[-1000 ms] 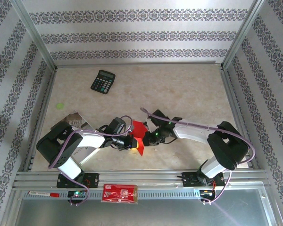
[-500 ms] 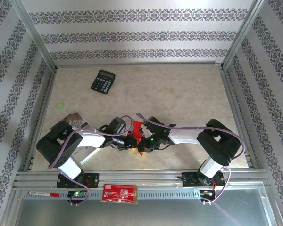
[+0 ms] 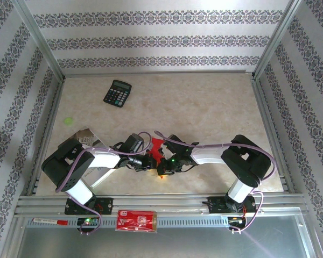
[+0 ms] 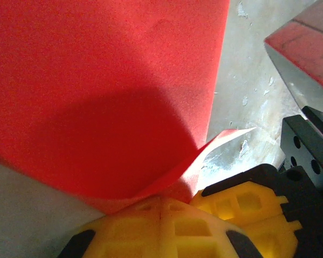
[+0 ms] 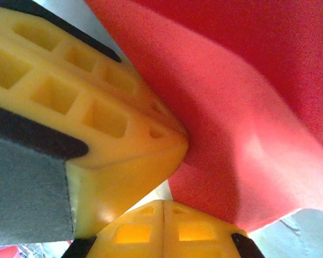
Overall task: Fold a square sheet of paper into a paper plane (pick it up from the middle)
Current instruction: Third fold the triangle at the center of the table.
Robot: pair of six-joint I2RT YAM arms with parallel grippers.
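The square sheet of paper point(image 3: 157, 145), bright red and partly folded, lies between both grippers near the table's front middle. In the left wrist view the paper point(image 4: 107, 91) spreads away from me, and a lifted, curled edge runs down into my left gripper point(image 4: 161, 207), which is shut on it. My right gripper point(image 5: 162, 215) is shut, with the red paper point(image 5: 247, 134) resting against its right finger and nothing seen in its seam. From above, the left gripper point(image 3: 149, 163) and right gripper point(image 3: 164, 164) nearly touch. A paper plane is out of view.
A black calculator point(image 3: 117, 93) sits at the back left, with a green spot point(image 3: 68, 121) on the table nearer the left wall. A white printed booklet point(image 3: 86, 138) lies under the left arm. A red printed packet point(image 3: 137, 220) rests on the front rail.
My right arm has swung left until its gripper sits against the left one, and its jaws have shut. Less of the red paper shows from above. The left arm has held still.
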